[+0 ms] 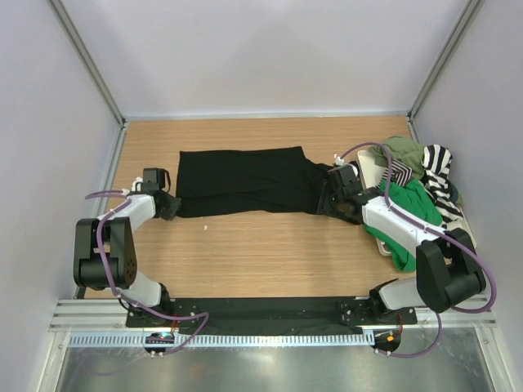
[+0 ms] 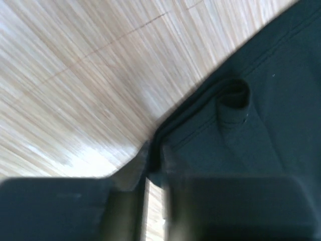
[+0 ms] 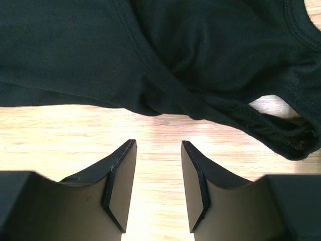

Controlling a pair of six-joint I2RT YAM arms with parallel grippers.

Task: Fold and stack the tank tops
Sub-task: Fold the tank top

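Robot test lab, not a home

A bare wooden table [image 1: 245, 253] is boxed in by plain pale walls [image 1: 261, 49] on metal posts [image 1: 86, 57]. A left arm [image 1: 98, 253] and a right arm [image 1: 392, 220] are bolted to a black plate [image 1: 270, 309] at its near edge, with purple cables [image 1: 364, 146] hanging loose. The only household things are a black tank top [image 1: 245, 180] and heaped clothes [image 1: 417, 175] at the right edge.

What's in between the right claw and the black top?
Only bare wooden table. In the right wrist view, a strip of it shows between the right claw's open tips and the black tank top's near edge; nothing else lies there.
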